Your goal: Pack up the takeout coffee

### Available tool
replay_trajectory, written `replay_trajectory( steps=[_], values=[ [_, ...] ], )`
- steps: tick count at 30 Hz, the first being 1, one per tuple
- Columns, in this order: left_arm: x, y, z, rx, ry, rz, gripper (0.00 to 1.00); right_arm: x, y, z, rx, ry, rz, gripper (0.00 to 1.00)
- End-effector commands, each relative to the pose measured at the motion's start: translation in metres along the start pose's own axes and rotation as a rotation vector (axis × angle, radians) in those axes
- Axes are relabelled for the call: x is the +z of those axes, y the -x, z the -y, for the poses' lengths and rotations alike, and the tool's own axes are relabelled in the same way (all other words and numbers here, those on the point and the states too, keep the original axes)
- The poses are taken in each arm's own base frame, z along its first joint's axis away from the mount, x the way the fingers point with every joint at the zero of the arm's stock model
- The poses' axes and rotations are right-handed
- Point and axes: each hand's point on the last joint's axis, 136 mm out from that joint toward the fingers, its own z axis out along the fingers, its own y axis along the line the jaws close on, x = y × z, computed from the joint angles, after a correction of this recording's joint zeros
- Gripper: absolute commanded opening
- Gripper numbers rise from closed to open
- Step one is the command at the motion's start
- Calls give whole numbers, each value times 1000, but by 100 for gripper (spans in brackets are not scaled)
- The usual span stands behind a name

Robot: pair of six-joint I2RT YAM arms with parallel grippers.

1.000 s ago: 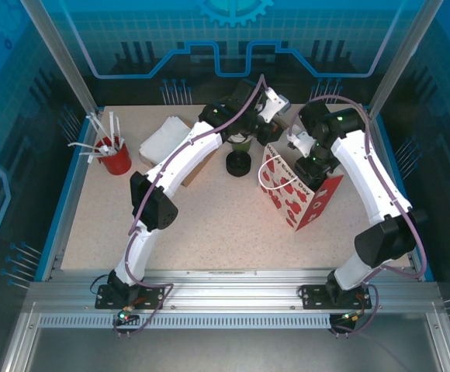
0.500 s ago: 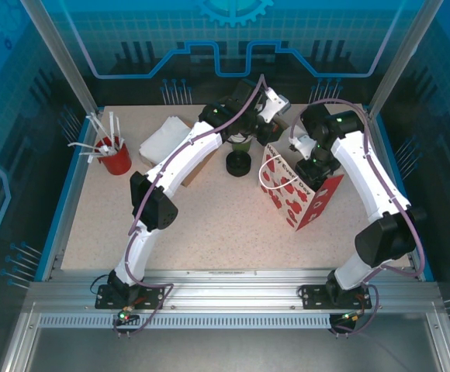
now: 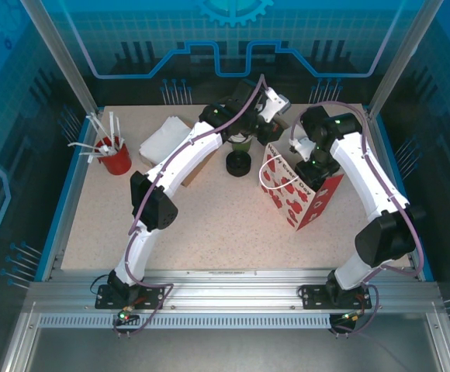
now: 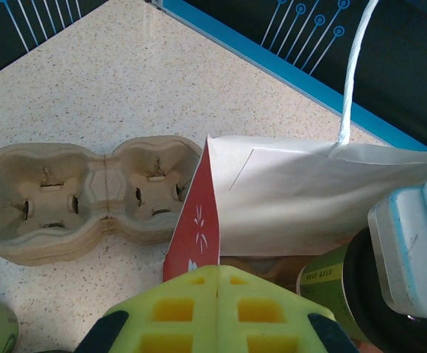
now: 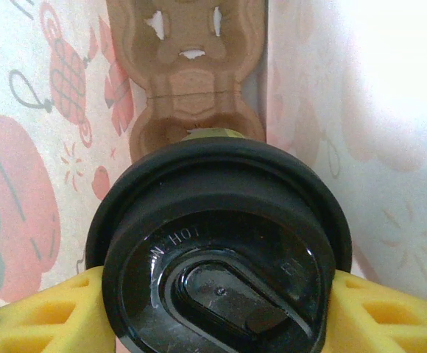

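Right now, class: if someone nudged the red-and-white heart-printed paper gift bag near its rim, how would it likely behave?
The red-and-white paper gift bag would probably flex: its thin walls look creased. Tall on a narrow base, it seems apt to tip or slide, though the left gripper pinching its rim and the black-lidded coffee cup held inside may steady it.

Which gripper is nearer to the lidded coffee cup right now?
Right. The right gripper has its jaws around the takeout coffee, inside the gift bag. The left gripper is shut on the bag's rim, just beside the cup.
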Motion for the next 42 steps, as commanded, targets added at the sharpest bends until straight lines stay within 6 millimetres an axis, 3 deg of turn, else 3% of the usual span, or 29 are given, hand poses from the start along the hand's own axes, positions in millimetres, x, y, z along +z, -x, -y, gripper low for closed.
replay_trajectory(
  steps=[1, 42],
  values=[
    [1, -6, -1, 6, -9, -15, 0, 7, 2, 0, 18, 31, -10, 33],
    [2, -5, 0, 14, -16, -11, 0, 37, -8, -1, -20, 54, -52, 32]
  ],
)
